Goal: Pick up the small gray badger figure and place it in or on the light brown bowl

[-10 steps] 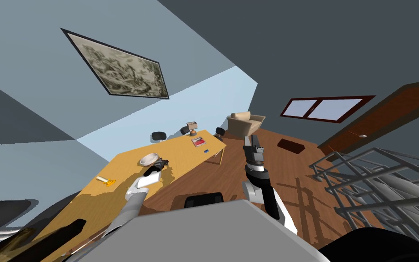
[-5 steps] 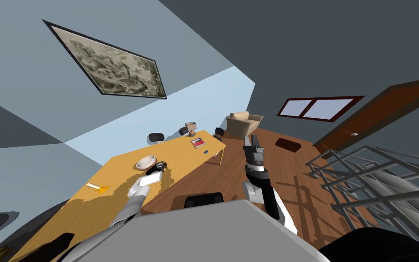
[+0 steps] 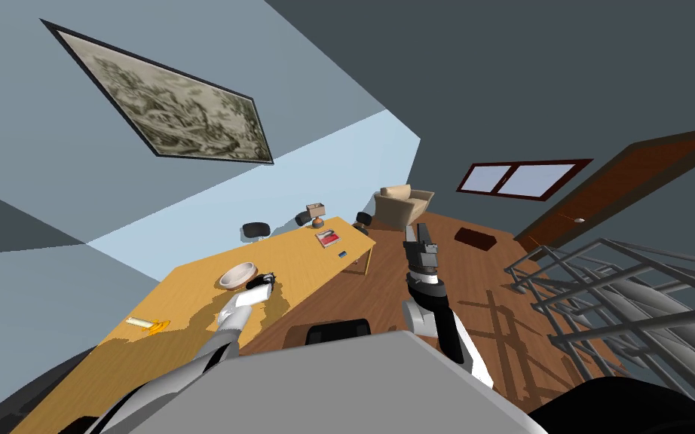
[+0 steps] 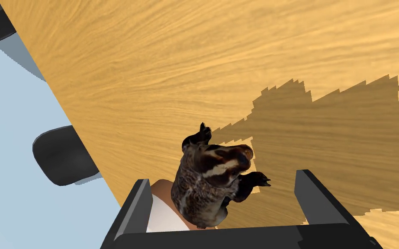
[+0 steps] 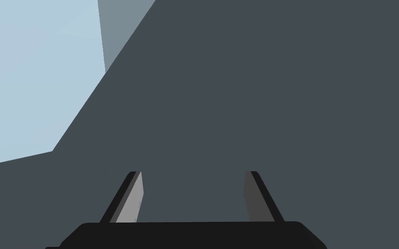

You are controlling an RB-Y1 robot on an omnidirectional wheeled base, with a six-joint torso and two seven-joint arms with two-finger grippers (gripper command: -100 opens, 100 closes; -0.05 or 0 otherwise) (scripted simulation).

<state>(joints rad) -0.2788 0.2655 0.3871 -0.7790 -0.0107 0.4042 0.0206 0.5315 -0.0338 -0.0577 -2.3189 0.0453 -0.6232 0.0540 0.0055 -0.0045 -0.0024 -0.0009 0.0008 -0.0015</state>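
Observation:
A small dark brown and grey badger figure (image 4: 211, 181) with pale stripes sits between the fingers of my left gripper (image 4: 222, 194). Those fingers stand wide apart and neither visibly touches it. Beside one finger, partly under the badger, a pale tan and white curve shows, which looks like the bowl (image 4: 164, 207). In the head view the light brown bowl (image 3: 237, 275) rests on the wooden table (image 3: 188, 331), with the left gripper (image 3: 263, 283) and badger (image 3: 267, 279) just at its right edge. My right gripper (image 3: 419, 239) is raised over the floor, its fingers (image 5: 136, 199) open and empty.
On the table lie a yellow item (image 3: 146, 324), a red book (image 3: 329, 238) and a small blue thing (image 3: 343, 253). Black chairs (image 3: 254, 228) stand behind the table and one (image 3: 327, 331) at its far end. A metal railing (image 3: 625, 301) stands to the right.
My head camera has turned, so the table and wall picture have slid left. The left gripper stays beside the bowl with the badger. The right arm has not moved.

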